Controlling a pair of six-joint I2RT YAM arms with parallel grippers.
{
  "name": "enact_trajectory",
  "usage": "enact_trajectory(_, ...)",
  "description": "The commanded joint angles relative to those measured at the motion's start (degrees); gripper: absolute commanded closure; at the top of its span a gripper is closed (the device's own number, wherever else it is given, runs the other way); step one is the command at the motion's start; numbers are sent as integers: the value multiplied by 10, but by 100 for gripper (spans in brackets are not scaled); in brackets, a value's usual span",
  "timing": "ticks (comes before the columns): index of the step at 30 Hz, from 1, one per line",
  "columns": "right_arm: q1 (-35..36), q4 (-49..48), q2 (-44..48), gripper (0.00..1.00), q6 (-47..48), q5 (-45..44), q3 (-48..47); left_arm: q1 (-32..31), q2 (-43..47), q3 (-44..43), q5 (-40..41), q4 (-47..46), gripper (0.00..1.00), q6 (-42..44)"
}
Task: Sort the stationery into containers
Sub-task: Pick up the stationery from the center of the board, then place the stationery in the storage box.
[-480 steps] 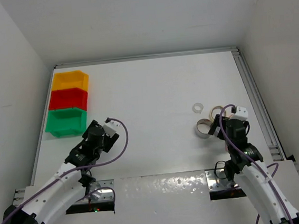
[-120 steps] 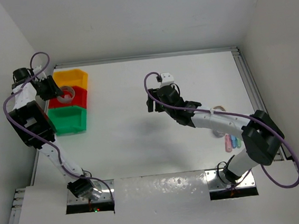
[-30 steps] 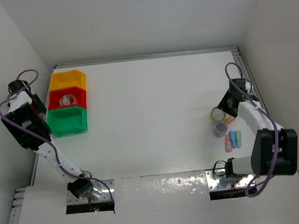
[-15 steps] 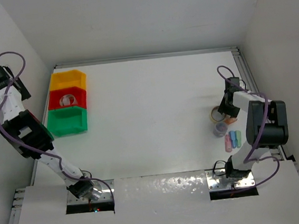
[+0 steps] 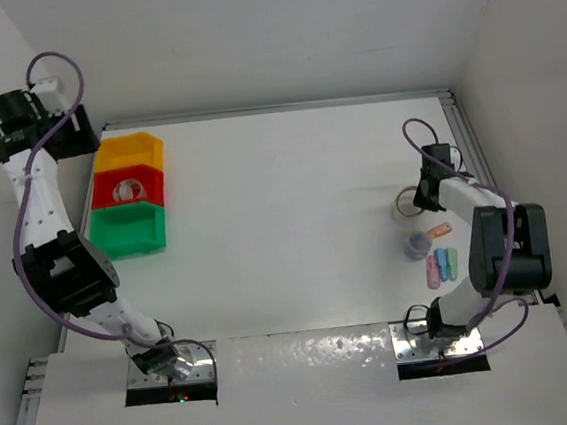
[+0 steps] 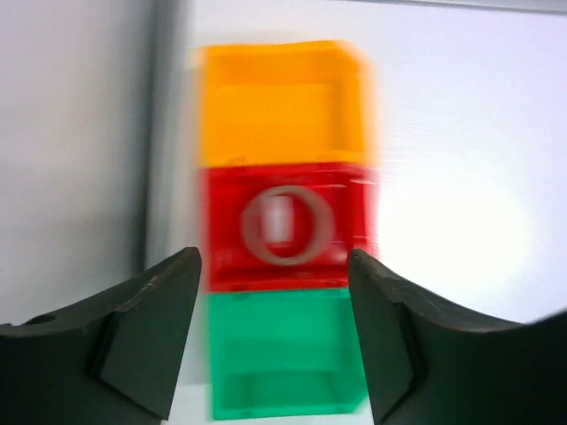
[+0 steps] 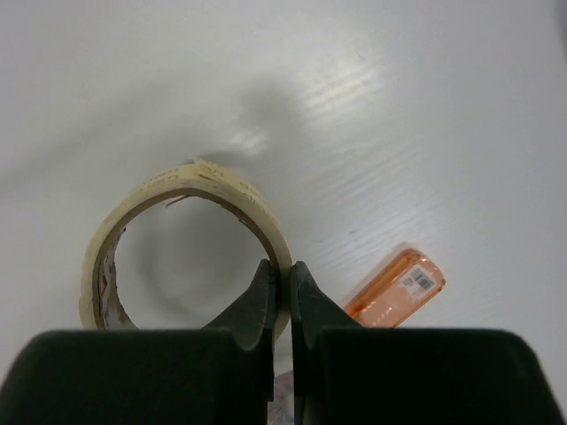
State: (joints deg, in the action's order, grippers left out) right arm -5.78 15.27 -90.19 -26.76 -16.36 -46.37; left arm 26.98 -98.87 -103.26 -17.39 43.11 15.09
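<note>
The yellow bin (image 5: 133,152), red bin (image 5: 129,190) and green bin (image 5: 125,232) stand in a row at the far left. A white tape roll (image 6: 252,226) lies in the red bin (image 6: 221,266). My left gripper (image 6: 273,257) hangs open and empty high above the bins, by the left wall (image 5: 73,134). At the right, my right gripper (image 7: 282,276) is shut on the wall of a beige tape roll (image 7: 115,230), one finger inside the ring and one outside. An orange stick (image 7: 394,288) lies just beside it.
Near the beige roll (image 5: 403,204) lie a small greyish roll (image 5: 418,246) and pink (image 5: 432,273), blue (image 5: 441,264) and green (image 5: 452,260) sticks. A metal rail (image 5: 481,173) runs along the table's right edge. Walls close in on both sides.
The right gripper has closed on the beige roll's wall. The left gripper has closed a little and swung up along the left wall to above the bins.
</note>
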Motion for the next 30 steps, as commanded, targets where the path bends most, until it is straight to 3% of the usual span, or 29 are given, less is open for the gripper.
enact_trajectory(1,51,-49,100,100,3,-38,-28,-76,26,-54,-124,69,33,52)
enact_trajectory(7,216,-111,157,100,-22,-72,-60,-200,44,-49,-197,84,28,44)
enact_trajectory(14,385,-182,79,100,-56,-75,-107,-354,21,-3,-174,102,27,27)
enact_trajectory(24,465,-190,5,100,-71,-80,-173,-478,-5,52,-205,73,27,-11)
enact_trajectory(30,482,-196,0,100,-70,-79,-181,-499,-18,76,-164,29,30,-52)
